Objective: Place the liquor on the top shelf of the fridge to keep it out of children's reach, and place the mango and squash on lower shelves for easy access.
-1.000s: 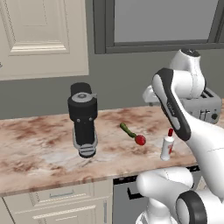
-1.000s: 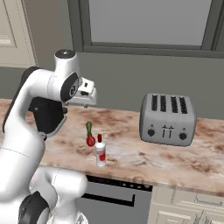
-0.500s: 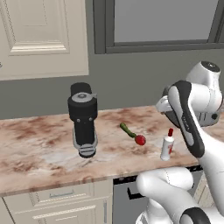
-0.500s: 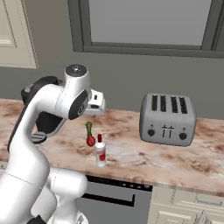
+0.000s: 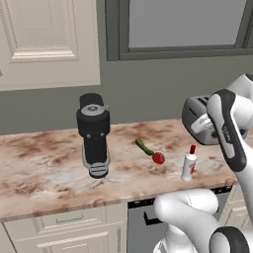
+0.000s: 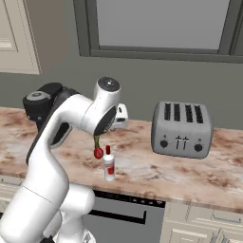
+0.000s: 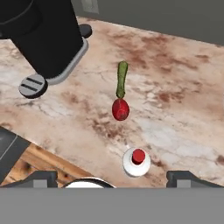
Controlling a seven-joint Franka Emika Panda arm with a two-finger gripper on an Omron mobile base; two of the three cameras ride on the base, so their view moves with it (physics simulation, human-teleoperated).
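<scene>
hovering with jaws spread wide and empty, gripper (image 7: 111, 177) sits above liquor (image 7: 136, 162), mango (image 7: 120, 109) seemingly touching squash (image 7: 121, 79).

Bare counter (image 7: 183, 109) beside liquor (image 7: 136, 162)

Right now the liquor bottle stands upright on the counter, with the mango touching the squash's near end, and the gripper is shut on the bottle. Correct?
Not quite. In the hand view the gripper is open above the liquor bottle, gripping nothing. The rest holds: bottle upright on the counter, mango touching the squash.
</scene>
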